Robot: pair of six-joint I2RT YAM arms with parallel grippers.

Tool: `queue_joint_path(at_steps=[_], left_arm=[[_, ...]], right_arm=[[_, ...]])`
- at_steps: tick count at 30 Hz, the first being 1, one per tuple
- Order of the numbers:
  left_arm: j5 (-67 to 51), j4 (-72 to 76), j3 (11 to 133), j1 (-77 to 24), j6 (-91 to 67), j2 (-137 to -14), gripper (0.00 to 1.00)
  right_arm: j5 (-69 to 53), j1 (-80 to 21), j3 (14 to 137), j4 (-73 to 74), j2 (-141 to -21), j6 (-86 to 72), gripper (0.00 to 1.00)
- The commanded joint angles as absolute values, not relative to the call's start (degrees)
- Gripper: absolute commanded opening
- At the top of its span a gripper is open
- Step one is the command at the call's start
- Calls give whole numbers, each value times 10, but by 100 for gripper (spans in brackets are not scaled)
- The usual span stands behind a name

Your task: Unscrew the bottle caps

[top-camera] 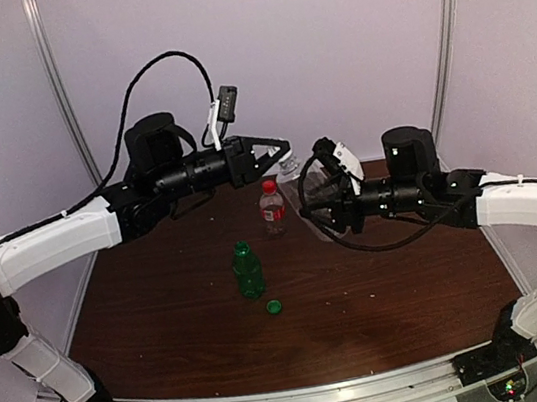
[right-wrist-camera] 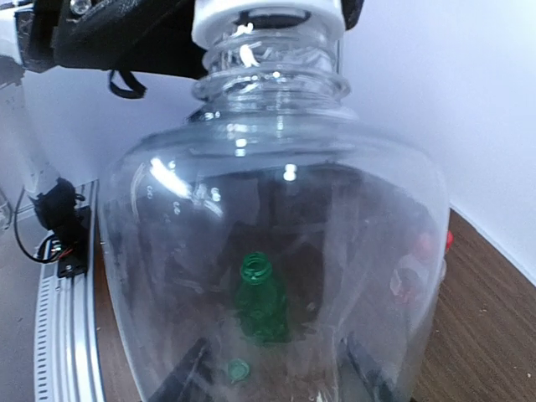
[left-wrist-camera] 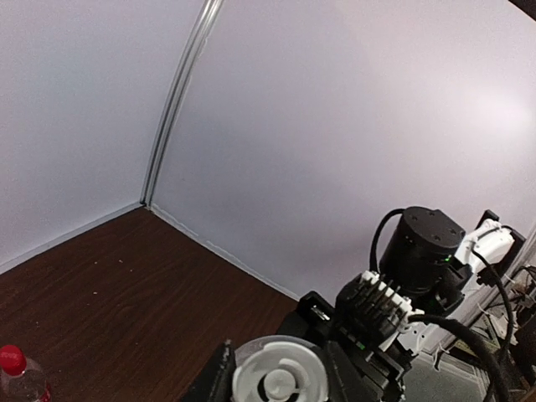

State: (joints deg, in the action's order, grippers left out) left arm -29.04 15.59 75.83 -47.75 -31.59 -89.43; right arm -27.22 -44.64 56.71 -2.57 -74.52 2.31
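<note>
Clear bottle [right-wrist-camera: 276, 251] in the air over mid-table | right hand [top-camera: 310, 195] grips | left hand [top-camera: 286, 154]: cap [left-wrist-camera: 278, 381]

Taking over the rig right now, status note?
Left gripper: shut on white cap.
Right gripper: shut on clear bottle, in the air above the middle of the table.
Green bottle: mid-table, open, with green cap lying beside it.
Red-label bottle: upright, red cap on.
Done: green.
Left: white cap, gripped but not yet off, then red.
</note>
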Motion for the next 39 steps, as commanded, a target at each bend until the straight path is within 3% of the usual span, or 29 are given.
queue_joint_path(at_steps=[1, 7, 15, 30, 39], left_arm=[[-115, 32, 792, -507, -311, -875, 6], [-89, 60, 783, -507, -348, -876, 12], [-62, 66, 777, -506, -329, -872, 11], [-152, 77, 697, -509, -99, -884, 10], [-157, 19, 725, -571, -5, -988, 10]], right_arm=[[-84, -459, 543, -72, -721, 34, 43], [18, -493, 530, -91, -713, 67, 43], [21, -501, 522, -88, -703, 78, 44], [19, -442, 507, -55, -652, 0, 46], [33, -396, 510, -21, -636, -51, 46]])
